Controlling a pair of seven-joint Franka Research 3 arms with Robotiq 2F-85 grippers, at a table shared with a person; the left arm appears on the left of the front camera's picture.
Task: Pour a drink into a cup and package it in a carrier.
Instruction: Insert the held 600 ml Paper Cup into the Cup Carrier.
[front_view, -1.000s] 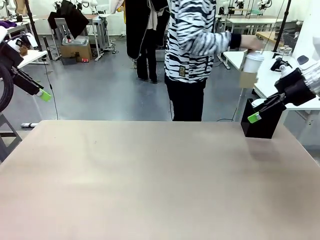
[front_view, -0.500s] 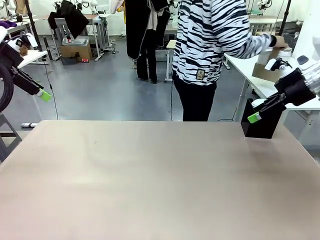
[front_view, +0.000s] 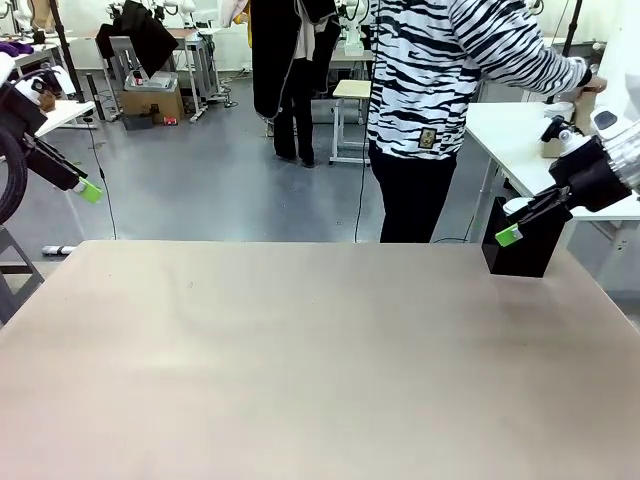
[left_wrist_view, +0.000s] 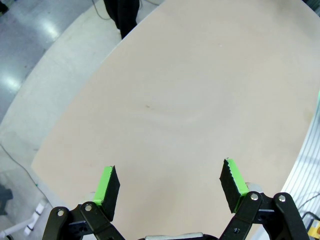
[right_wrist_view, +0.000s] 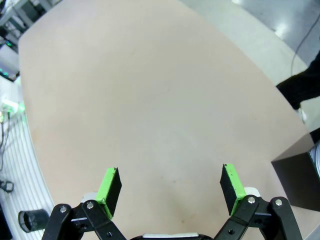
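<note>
My left gripper hangs open off the table's far left corner; in its wrist view the green pads stand wide apart over the bare tabletop. My right gripper is open beside a black box at the far right. Its own view has its fingertips spread with nothing between them. A person in a striped top leans toward a side table, a hand on a bit of brown cardboard, seemingly the carrier. The cup is near that hand, partly hidden behind my right arm, and the drink is out of view.
The beige table has only the black box on it, at the far right corner, with something white inside. A white side table stands behind it. Chairs, boxes and other tables stand farther back on the grey floor.
The person has turned and stepped right, carrying the white cup and brown cardboard from beside the body out over the side table. Neither arm has moved.
</note>
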